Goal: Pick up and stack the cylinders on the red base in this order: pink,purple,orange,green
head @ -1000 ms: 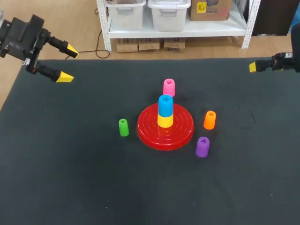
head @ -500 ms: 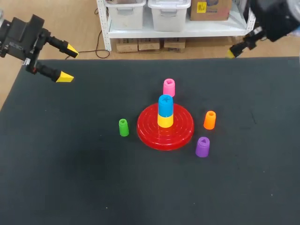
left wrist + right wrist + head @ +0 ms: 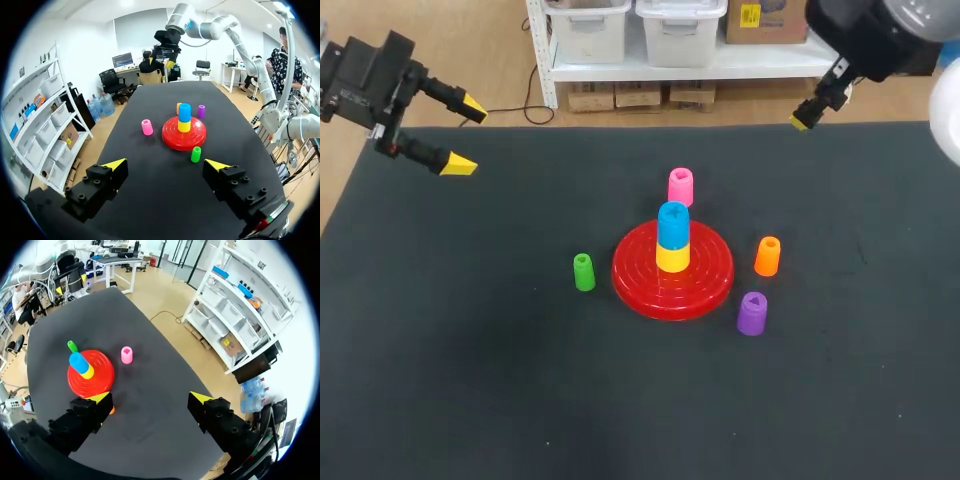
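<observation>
The red base [image 3: 705, 285] lies mid-table with a yellow cylinder [image 3: 672, 259] and a blue cylinder [image 3: 672, 224] stacked on it. The pink cylinder [image 3: 680, 187] stands just behind the base, the orange one [image 3: 767, 256] to its right, the purple one [image 3: 752, 313] at its front right, and the green one [image 3: 583, 272] to its left. My left gripper [image 3: 466, 135] hangs open and empty over the far left corner. My right gripper [image 3: 150, 397] is open and empty high above the far right edge. The pink cylinder [image 3: 126, 355] lies ahead of it, and only one of its fingertips [image 3: 801, 122] shows in the head view.
The black table mat [image 3: 470, 380] carries only the base and the cylinders. From the left wrist, the base [image 3: 172, 140] and the pink cylinder [image 3: 147, 127] lie far ahead, and my right arm [image 3: 172, 35] is over the opposite end.
My right arm has swung from the right edge up and leftward along the table's far edge, still open. The left arm and all cylinders have stayed put.
</observation>
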{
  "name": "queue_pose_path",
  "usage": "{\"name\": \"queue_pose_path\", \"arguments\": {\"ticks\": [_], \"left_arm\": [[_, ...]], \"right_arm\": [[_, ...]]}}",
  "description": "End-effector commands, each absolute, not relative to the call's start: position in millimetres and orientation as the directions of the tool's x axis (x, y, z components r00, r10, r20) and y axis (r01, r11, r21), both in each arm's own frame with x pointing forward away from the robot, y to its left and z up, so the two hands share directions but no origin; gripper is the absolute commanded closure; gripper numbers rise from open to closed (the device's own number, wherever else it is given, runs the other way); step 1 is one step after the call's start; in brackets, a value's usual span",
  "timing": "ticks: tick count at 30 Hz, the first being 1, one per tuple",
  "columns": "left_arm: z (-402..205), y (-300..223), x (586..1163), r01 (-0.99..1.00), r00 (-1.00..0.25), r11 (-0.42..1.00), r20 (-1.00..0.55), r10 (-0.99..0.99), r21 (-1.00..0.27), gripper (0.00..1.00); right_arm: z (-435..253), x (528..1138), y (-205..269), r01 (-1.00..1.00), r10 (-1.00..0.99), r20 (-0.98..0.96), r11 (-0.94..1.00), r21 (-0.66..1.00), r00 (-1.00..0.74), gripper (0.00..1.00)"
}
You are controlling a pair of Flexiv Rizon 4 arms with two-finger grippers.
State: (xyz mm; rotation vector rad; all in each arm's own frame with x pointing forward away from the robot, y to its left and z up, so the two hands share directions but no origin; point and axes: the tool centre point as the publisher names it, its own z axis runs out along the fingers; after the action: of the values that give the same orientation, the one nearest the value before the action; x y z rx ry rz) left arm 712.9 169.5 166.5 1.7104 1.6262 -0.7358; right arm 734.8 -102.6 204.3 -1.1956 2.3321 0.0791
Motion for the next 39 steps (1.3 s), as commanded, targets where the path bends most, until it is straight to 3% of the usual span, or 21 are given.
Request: {"name": "queue_pose_path", "arguments": {"ticks": [1, 21, 39], "left_arm": [[166, 170, 714, 0.997, 0.07, -0.013, -0.775, 0.628, 0.08, 0.0], [166, 170, 714, 0.997, 0.07, -0.013, -0.775, 0.628, 0.08, 0.0], [166, 170, 714, 0.997, 0.07, -0.013, -0.775, 0.628, 0.08, 0.0]], "right_arm": [[204, 743, -89, -0.79, -0.741, -0.467, 0.599, -0.133, -0.483, 0.0], [158, 780, -9, -0.835, -0.822, -0.345, 0.526, -0.16, -0.452, 0.0], [91, 799, 35, -0.863, -0.847, -0.232, 0.503, -0.055, -0.478, 0.0]]}}
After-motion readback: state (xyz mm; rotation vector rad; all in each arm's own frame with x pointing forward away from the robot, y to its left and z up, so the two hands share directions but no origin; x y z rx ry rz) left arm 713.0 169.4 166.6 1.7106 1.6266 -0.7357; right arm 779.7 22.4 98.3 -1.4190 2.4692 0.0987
